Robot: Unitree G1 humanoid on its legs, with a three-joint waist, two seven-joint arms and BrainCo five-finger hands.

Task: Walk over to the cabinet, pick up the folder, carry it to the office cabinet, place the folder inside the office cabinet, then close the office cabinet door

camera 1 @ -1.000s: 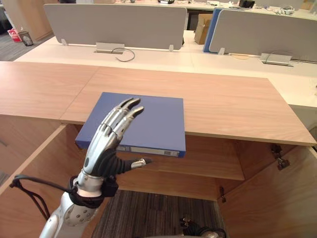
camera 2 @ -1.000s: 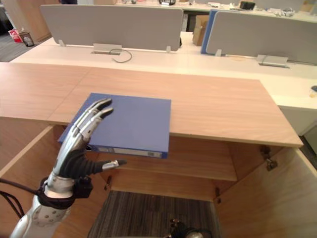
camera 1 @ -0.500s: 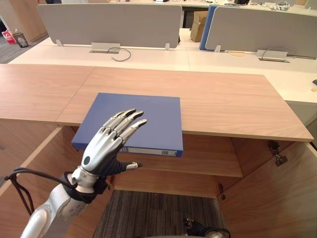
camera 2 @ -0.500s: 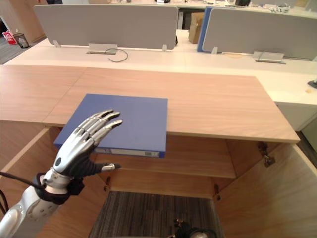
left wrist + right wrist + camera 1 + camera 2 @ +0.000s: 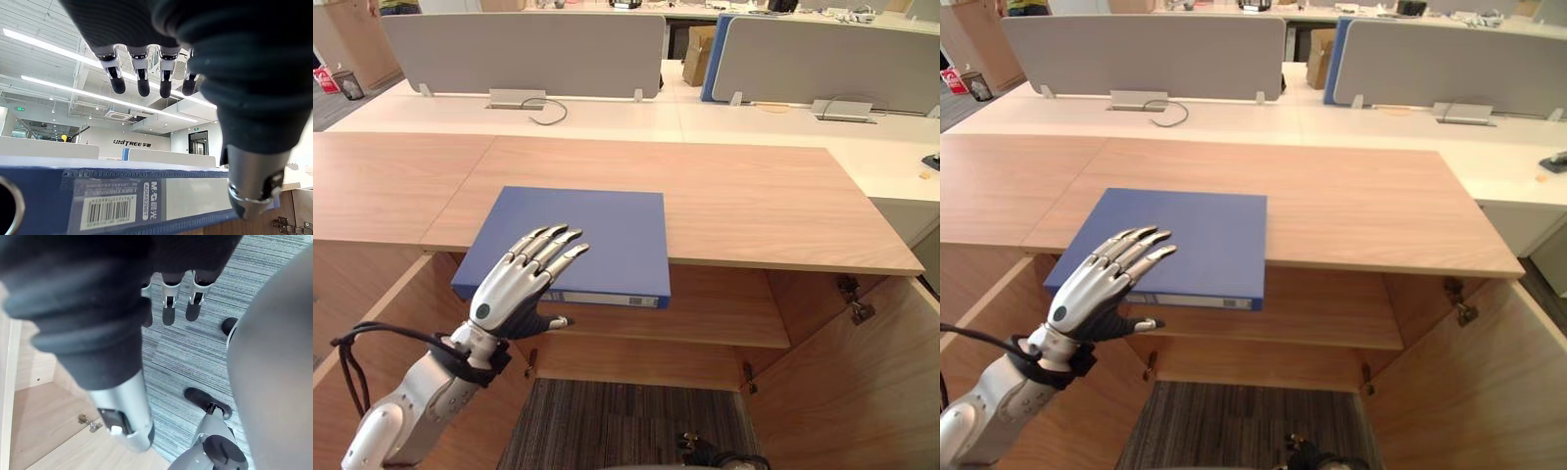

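Left hand [image 5: 512,291]: fingers straight and spread, grasping nothing; held over the near left corner of the folder, fingers [image 5: 143,84] above its cover with a gap showing under them, thumb lower, in front of the spine

Right hand [image 5: 123,402]: hangs low over the grey carpet [image 5: 195,352], fingers relaxed and pointing down, holding nothing

Blue folder [image 5: 597,230]: lies flat on the cabinet top [image 5: 754,206], left of its middle, spine towards the robot and jutting past the front edge; the spine [image 5: 58,208] bears a white label with a barcode and a ring hole at one end

Wooden cabinet: both doors stand open, left door [image 5: 367,328] and right door [image 5: 862,392]; one shelf [image 5: 724,313] inside, below the top

Behind the cabinet: white desks [image 5: 607,117] with grey divider screens [image 5: 529,49]; a cardboard box [image 5: 697,54] between two screens
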